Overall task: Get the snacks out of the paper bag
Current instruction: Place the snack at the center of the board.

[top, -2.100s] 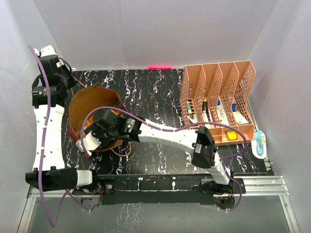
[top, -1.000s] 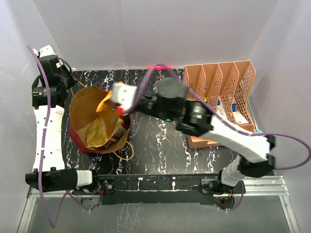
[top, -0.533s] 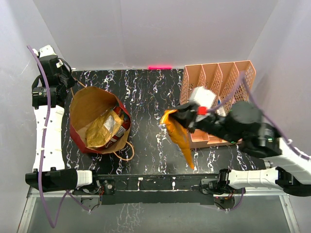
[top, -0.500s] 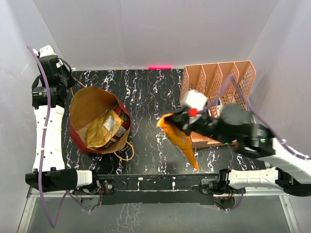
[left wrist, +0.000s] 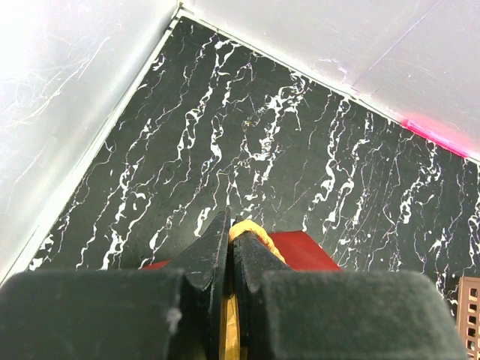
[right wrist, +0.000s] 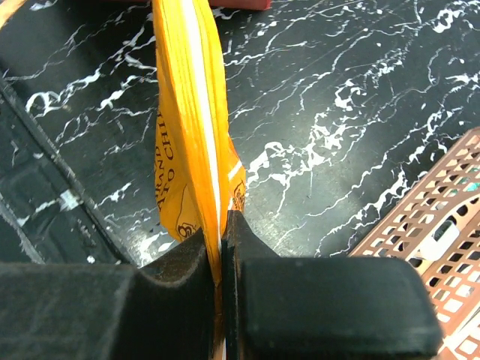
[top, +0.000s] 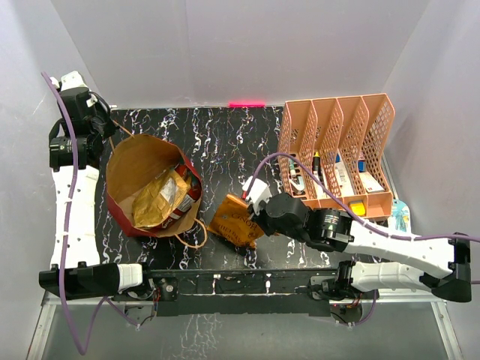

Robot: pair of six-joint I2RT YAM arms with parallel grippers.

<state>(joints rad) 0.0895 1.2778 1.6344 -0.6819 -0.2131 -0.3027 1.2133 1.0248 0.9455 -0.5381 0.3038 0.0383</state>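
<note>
The paper bag [top: 139, 161], red outside and brown inside, stands open at the left of the table. A gold-brown snack packet [top: 156, 204] and others lie inside it. My left gripper [top: 105, 132] is at the bag's far-left rim. In the left wrist view it [left wrist: 229, 234] is shut on the bag's cord handle [left wrist: 252, 228], with the red bag wall [left wrist: 304, 251] below. My right gripper [right wrist: 223, 223] is shut on the edge of an orange snack packet [right wrist: 186, 112]. That orange packet [top: 234, 222] hangs in the air just right of the bag, held by the right gripper [top: 253, 216].
A pink mesh desk organiser [top: 337, 127] with pens and stationery stands at the back right, close behind the right arm. A small teal item [top: 400, 219] lies by the right wall. The bag's loose cord handle [top: 196, 234] trails on the black marble tabletop [top: 225, 142].
The right arm lifted the orange packet out of the bag, swung it to the right, then held it just right of the bag. The left arm has not moved.
</note>
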